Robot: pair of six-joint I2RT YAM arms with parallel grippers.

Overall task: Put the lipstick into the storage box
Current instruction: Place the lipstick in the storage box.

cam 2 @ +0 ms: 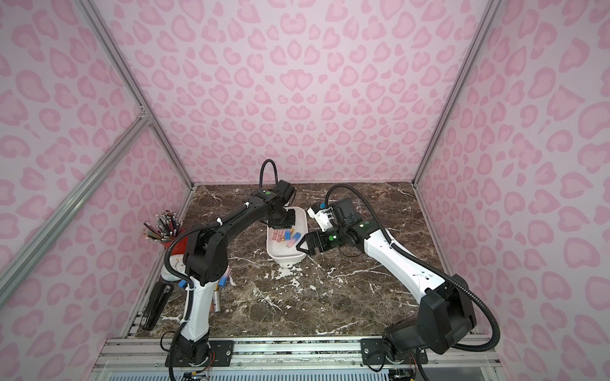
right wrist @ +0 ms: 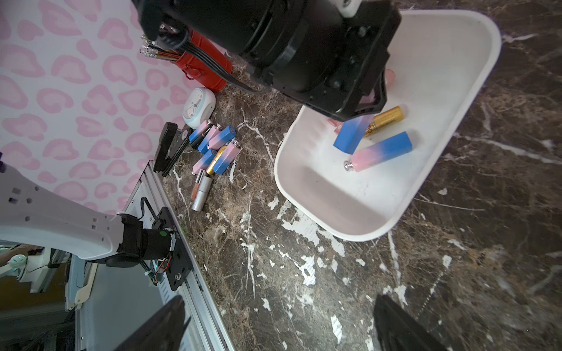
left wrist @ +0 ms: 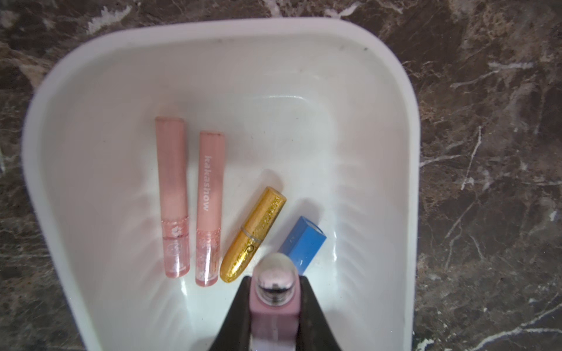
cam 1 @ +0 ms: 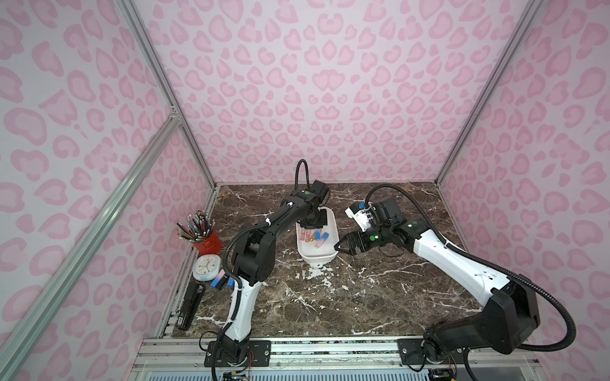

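Note:
The white storage box (cam 1: 317,254) (cam 2: 284,256) stands mid-table. My left gripper (left wrist: 275,304) (cam 1: 312,226) hangs over its far half, shut on a pink-and-blue lipstick (left wrist: 273,316) whose blue end (right wrist: 349,136) points toward the box's near end. Two pink gloss tubes (left wrist: 171,197), a gold lipstick (left wrist: 254,235) and a pink-and-blue one (right wrist: 380,152) lie inside. Several more lipsticks (right wrist: 213,149) (cam 1: 220,280) lie in a pile on the table at the left. My right gripper (cam 1: 338,246) (right wrist: 279,322) is open and holds nothing, just right of the box's near end.
A red pencil cup (cam 1: 206,242), a small white clock (cam 1: 206,267) and a black stapler (cam 1: 189,305) line the left edge by the pink wall. The metal rail (cam 1: 297,346) runs along the front.

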